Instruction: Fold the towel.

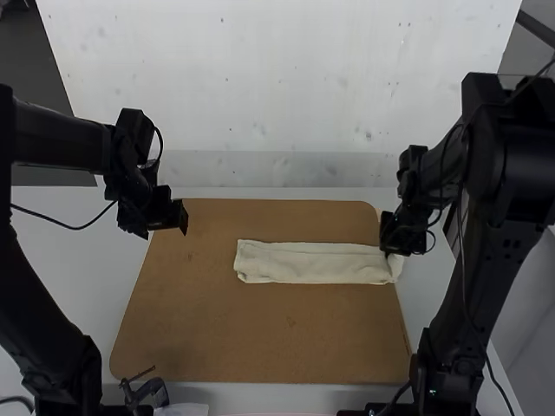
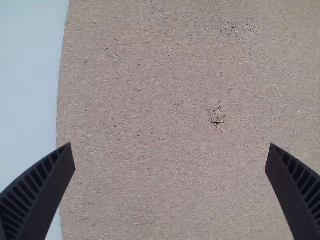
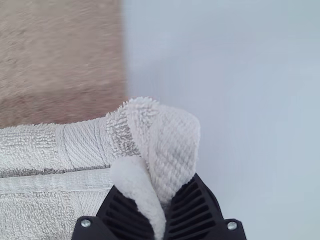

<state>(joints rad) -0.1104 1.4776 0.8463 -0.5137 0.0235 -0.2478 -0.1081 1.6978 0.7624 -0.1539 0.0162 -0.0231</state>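
Off-white towel [image 1: 312, 264]: lies on the far half of the board, toward its right side, folded into a long narrow strip. Long axis runs left to right across the high view, close to level. Left end loose and flat on the board; right end at the board's right edge. A line between layers runs along the strip, nearer its far side. Right wrist view: looped pile, a smooth woven band across the strip near the held end, a hem running lengthwise.

Right gripper [image 1: 388, 250]: at the towel's right end, fingers closed on a pinch of cloth. The pinched part is bunched and rolled up between the ribbed black fingers, a flap hanging over one of them.

Beneath: brown board [image 1: 260, 338], rounded corners, lying on a pale table [image 1: 52, 251]. Left wrist view shows speckled grain and a small chipped spot [image 2: 217, 116].

Left gripper [image 1: 182, 217]: over the board's far left corner, well apart from the towel. Fingers spread wide, gap between them unfilled, bare board below.

Near edge of board, left side: small dark bracket-like piece [image 1: 149, 393], a whitish item [image 1: 184, 409] just beside it; cannot tell what either is.
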